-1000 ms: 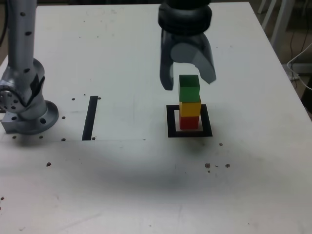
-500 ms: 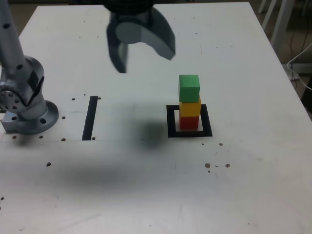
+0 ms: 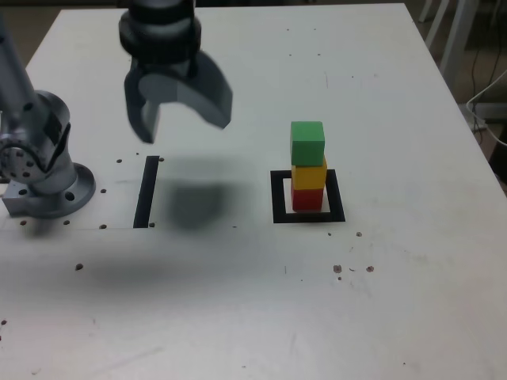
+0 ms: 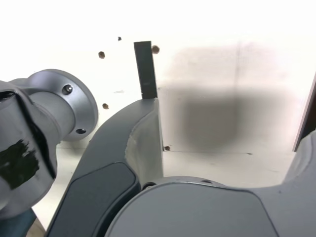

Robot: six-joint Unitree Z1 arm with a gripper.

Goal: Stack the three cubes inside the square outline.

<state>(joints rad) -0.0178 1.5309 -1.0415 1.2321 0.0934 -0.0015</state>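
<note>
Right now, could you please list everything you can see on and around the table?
green cube: 1, green, top of the stack
yellow cube: 1, yellow, middle of the stack
red cube: 1, red, bottom of the stack, inside the outline
outline: 1, black square with white centre, towards the exterior view's right
strip: 1, black, straight, between the base and the outline
table: 1, white, with small holes and dark specks
white frame: partly seen, beyond the table's far right corner in the exterior view
cable: 1, white, off the table's right edge in the exterior view
base: 1, silver, at the exterior view's left
gripper: 1, grey, open and empty, above the strip
</note>
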